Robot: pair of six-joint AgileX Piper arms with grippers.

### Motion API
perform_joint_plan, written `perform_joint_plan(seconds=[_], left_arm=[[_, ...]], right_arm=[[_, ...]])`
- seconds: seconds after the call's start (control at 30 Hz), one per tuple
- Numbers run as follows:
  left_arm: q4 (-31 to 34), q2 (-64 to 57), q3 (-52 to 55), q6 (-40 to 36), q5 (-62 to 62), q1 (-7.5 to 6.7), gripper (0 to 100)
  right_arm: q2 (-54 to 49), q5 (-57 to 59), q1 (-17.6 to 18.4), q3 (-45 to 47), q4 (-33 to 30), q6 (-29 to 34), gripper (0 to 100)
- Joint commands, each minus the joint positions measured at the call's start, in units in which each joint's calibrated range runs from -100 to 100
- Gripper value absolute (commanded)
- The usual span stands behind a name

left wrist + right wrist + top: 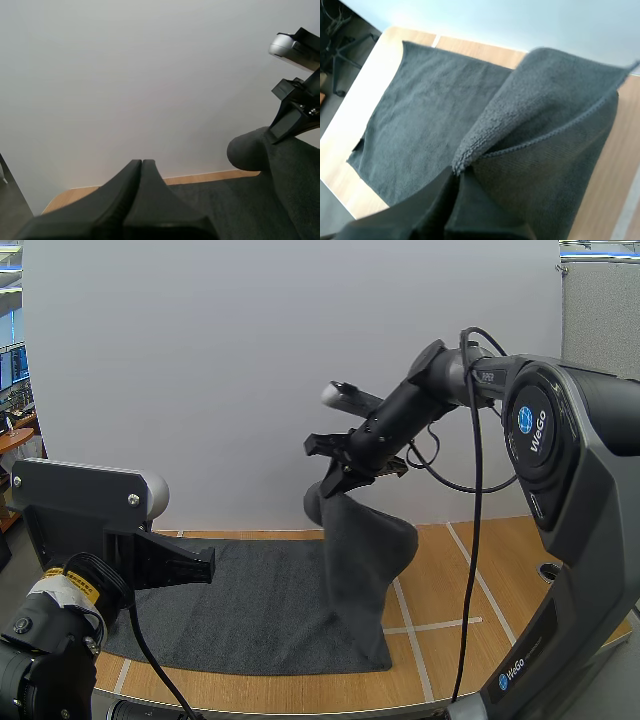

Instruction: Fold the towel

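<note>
Right side's pretty blocked: the towel (365, 550) hangs tent-like off the table (500, 570), its corner pinched in the right gripper (337, 478). The towel's left half lies flat, so there's open air above it. The only thing there is the left gripper (205, 565), fingers pressed together, hovering over the left end. There's bare wood right of the raised fold.

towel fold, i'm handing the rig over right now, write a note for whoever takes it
Right gripper: shut on the towel at its right edge, held up above the table.
Left gripper: shut on nothing, near the towel's left end.
Towel: left part lies flat on the table, right part hangs from the grip.
Done: edge lifted.
Left: probably carry it over the flat part, lay it down, release.
</note>
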Motion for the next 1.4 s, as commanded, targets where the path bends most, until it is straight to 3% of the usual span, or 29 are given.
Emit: perform_joint_plan(seconds=[0.0,0.17,0.77,0.9,0.97,1.17,1.37], left_arm=[[-0.61,0.00,-0.49,0.08,-0.58,0.13,0],[-0.61,0.00,-0.49,0.08,-0.58,0.13,0],[-0.61,0.00,-0.49,0.08,-0.58,0.13,0],[-0.61,0.00,-0.49,0.08,-0.58,0.13,0],[-0.61,0.00,-0.49,0.08,-0.58,0.13,0],[-0.61,0.00,-0.49,0.08,-0.58,0.13,0],[-0.61,0.00,-0.49,0.08,-0.58,0.13,0]], right_arm=[[-5.62,-5.84,5.45,-0.41,-6.78,5.46,0],[-10.00,-9.93,8.00,-0.41,-11.60,8.90,0],[-12.89,-8.43,8.11,-0.41,-10.74,9.14,0],[-12.97,-8.63,8.19,-0.22,-6.51,8.66,0],[-12.97,-8.84,9.52,-0.10,-3.76,6.47,0],[-12.85,-9.59,13.73,-0.10,-3.87,6.55,0],[-10.14,-11.73,15.45,-0.10,-3.87,6.89,0]])
